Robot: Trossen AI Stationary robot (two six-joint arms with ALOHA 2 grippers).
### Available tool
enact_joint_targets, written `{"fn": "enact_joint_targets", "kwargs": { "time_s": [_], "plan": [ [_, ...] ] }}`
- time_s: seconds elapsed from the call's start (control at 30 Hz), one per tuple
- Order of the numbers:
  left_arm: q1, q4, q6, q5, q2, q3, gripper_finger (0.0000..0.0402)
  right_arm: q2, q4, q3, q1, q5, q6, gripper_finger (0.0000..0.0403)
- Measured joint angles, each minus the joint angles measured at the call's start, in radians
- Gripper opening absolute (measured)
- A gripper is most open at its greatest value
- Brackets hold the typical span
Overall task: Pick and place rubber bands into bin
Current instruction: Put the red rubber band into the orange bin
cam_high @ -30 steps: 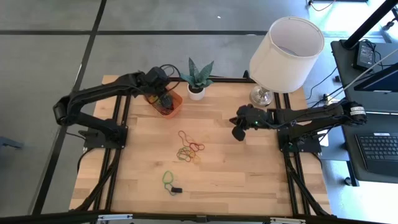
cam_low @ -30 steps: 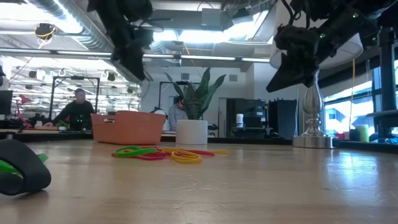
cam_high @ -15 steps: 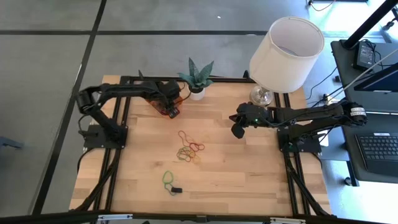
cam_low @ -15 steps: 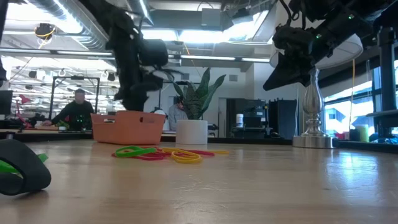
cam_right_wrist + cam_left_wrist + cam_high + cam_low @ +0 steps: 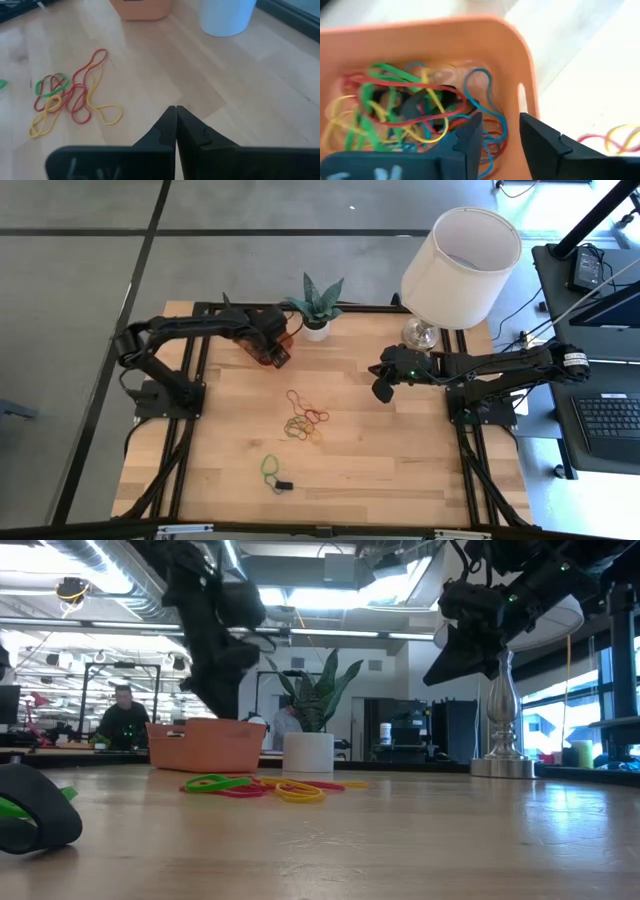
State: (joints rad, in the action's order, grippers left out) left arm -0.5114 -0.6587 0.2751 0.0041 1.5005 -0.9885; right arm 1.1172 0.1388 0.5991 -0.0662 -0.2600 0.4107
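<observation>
**benchrat:** where's everything sitting on your end?

**me:** I'm hovering the left gripper (image 5: 499, 137) right over the bin (image 5: 268, 350), which is sitting at the far side of the table (image 5: 400, 450) just beside the little plant (image 5: 317, 305). Its fingers (image 5: 542, 142) are standing parted with a narrow gap and nothing is showing between them. Under them the bin is holding a tangle of bands, green, yellow, red and blue.

**benchrat:** and the rest of the rubber bands?

**me:** The loose rubber bands (image 5: 304, 418) are lying in a clump mid-table, red, yellow, orange and one green, well apart from the bin. A green loop (image 5: 269, 468) is lying nearer the front edge with a small black thing (image 5: 284, 484) just beside it.

**benchrat:** right arm?

**me:** I'm parking the right gripper (image 5: 381, 393) above the table near the lamp (image 5: 458, 260), fingers (image 5: 192, 131) pressed together on nothing.
</observation>
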Motion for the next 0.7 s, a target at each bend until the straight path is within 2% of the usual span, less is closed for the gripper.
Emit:
{"fn": "enact_joint_targets", "kwargs": {
  "time_s": [0.17,0.33,0.57,0.7],
  "plan": [
    [0.015,-0.08,0.07,-0.086,-0.102,-0.031,0.0125,0.0,0.003,0.0,0.0,0.044,-0.005,0.0007],
    [0.089,-0.141,0.215,-0.131,-0.202,-0.045,0.0095,0.0,0.0,0.0,0.0,0.051,-0.038,0.0007],
    [0.365,-0.164,0.35,-0.26,-0.242,-0.047,0.0009,0.0,-0.009,0.0,0.0,0.051,-0.114,0.0007],
    [0.537,-0.146,0.426,-0.318,-0.243,-0.02,0.0002,0.0,-0.024,0.0,0.0,0.054,-0.132,0.0007]
  ]
}}
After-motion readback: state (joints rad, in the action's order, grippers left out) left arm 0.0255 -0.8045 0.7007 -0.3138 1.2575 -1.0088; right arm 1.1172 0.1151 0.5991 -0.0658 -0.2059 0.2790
